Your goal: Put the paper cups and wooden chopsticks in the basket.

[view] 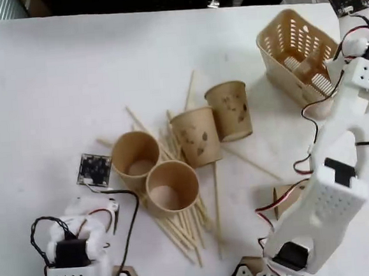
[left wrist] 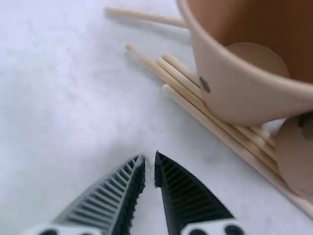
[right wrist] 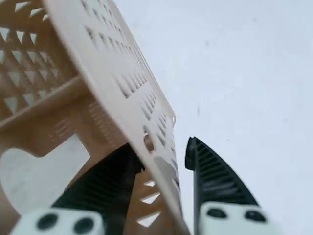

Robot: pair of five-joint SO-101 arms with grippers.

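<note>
Two paper cups stand mouth-up mid-table, one (view: 135,156) behind the other (view: 172,187); two more (view: 197,137) (view: 229,110) lean beside them. A fifth cup (view: 287,197) lies half hidden behind the right arm. Wooden chopsticks (view: 186,222) are scattered under and around the cups. The beige basket (view: 285,34) sits tilted at the far right. My right gripper (view: 307,72) (right wrist: 164,152) is partly open around the basket's (right wrist: 98,58) perforated side wall, one finger inside and one outside. My left gripper (left wrist: 149,159) is nearly shut and empty just above bare table, short of chopsticks (left wrist: 205,107) and a cup (left wrist: 244,83).
The white table (view: 52,78) has free room across its left and far side. The right arm's body and cables (view: 329,190) stand over the near right, and the left arm's base (view: 69,262) sits at the near left.
</note>
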